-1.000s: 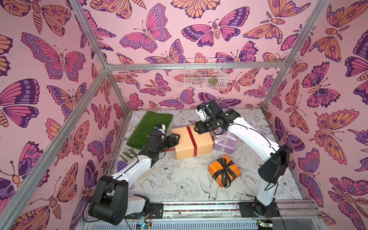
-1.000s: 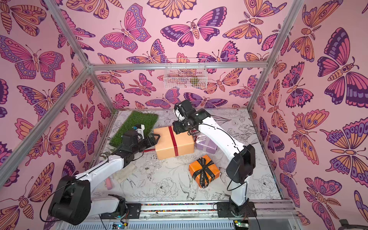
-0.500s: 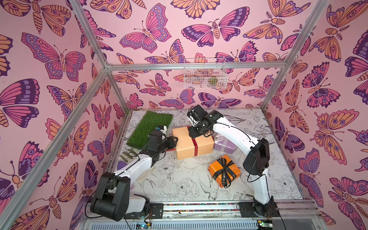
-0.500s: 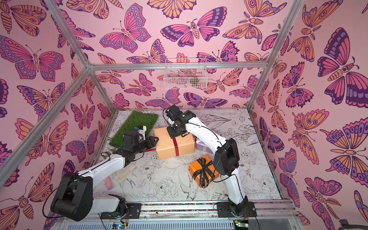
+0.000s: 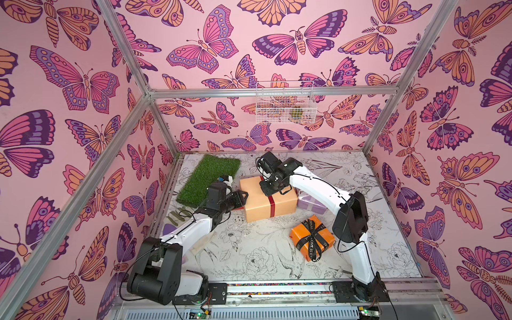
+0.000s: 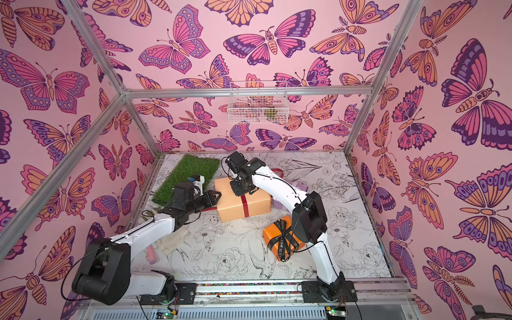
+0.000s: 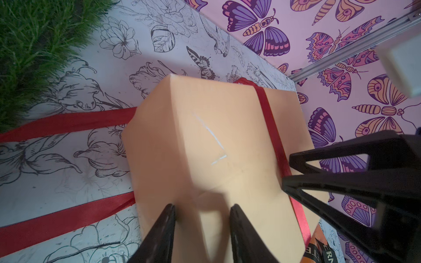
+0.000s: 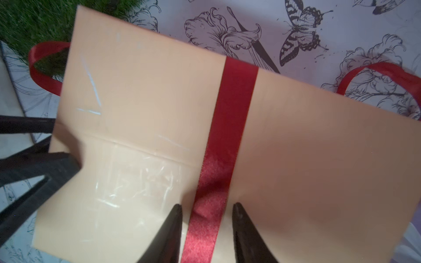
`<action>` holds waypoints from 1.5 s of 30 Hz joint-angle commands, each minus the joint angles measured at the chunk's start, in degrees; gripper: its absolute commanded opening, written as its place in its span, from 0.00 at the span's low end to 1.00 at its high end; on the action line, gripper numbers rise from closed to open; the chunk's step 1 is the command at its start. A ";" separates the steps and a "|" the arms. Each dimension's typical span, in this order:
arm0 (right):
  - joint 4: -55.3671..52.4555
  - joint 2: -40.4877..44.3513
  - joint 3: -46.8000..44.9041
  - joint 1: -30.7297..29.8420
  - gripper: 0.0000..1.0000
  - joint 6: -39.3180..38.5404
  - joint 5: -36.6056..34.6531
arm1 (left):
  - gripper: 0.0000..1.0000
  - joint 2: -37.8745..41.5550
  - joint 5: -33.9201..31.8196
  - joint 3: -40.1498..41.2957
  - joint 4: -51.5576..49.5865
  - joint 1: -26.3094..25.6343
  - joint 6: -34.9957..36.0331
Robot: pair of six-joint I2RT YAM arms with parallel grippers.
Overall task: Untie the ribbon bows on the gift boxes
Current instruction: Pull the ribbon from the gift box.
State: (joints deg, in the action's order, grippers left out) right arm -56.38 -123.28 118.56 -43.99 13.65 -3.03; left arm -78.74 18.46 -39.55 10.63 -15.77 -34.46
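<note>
Right wrist view, your right gripper [image 8: 206,206] parted astride shiny red satin ribbon [image 8: 234,102] on peach-tan paper-wrapped box [image 8: 136,91], left gripper [image 7: 202,208] parted at its end.

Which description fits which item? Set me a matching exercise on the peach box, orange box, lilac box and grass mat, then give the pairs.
Items:
1. peach box
2. orange box
3. lilac box
4. grass mat

Descriptions:
a. partly hidden behind the right arm
b. green, lying flat
c. wrapped in a black lettered ribbon
d. red ribbon across its top

Pairs: 1-d, 2-c, 3-a, 4-b
</note>
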 commanded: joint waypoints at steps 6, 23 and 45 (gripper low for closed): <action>1.16 -5.28 0.14 -0.66 0.29 2.55 2.13 | 0.42 -1.11 -0.27 -1.29 -2.88 0.12 1.70; 9.95 -4.10 -5.06 3.46 0.00 8.66 16.88 | 0.47 -0.33 -1.36 -1.63 -4.27 0.09 2.68; 61.83 8.43 -31.50 11.01 0.00 33.33 56.29 | 1.00 -8.10 -0.42 -5.30 -7.78 0.04 3.29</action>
State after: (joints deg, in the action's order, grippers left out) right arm -0.82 -117.80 87.35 -32.60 43.70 48.51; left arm -85.06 18.48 -44.86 6.50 -15.44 -32.38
